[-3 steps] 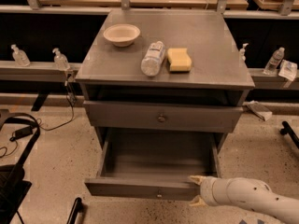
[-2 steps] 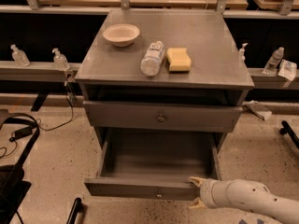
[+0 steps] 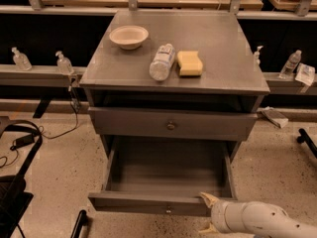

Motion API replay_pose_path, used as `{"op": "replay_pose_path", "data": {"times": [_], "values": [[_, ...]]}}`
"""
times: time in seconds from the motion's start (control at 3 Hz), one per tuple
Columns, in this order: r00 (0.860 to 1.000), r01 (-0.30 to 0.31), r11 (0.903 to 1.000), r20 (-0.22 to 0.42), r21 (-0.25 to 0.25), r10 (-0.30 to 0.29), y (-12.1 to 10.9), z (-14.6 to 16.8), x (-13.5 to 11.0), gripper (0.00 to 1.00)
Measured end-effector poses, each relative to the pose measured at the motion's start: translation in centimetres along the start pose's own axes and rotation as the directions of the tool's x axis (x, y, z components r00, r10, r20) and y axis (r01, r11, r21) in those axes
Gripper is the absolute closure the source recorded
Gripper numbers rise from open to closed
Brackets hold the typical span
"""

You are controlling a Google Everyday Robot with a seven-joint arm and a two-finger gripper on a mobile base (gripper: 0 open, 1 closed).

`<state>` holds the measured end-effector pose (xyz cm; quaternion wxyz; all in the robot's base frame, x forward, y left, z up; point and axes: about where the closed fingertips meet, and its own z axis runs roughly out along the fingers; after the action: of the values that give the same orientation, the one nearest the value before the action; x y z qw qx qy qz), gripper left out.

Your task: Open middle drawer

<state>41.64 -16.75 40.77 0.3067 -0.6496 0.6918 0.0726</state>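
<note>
Mid drawer (image 3: 148, 203) stands pulled out at 6 o'clock. Gripper (image 3: 208, 214) sits at 5 o'clock, by the front's R end, fingers apart.

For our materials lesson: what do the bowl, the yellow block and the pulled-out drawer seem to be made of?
The bowl: pale matte cream, thin rim, maybe paper pulp or plastic. The yellow block: rounded edges, dull surface, likely sponge foam. The pulled-out drawer: flat grey panels, faint sheen, probably painted metal. The tool sits at its front's right end.
</note>
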Motion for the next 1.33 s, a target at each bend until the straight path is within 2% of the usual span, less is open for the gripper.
{"op": "replay_pose_path", "data": {"times": [0.67, 1.0, 1.33], "values": [[1.000, 0.024, 0.9997, -0.001, -0.001, -0.024, 1.1, -1.9, -0.9, 0.39], [0.999, 0.037, 0.9987, 0.001, 0.036, -0.037, 1.0, -4.4, -1.5, 0.39], [0.999, 0.045, 0.9945, 0.014, 0.095, -0.046, -0.4, -6.2, -1.9, 0.39]]}}
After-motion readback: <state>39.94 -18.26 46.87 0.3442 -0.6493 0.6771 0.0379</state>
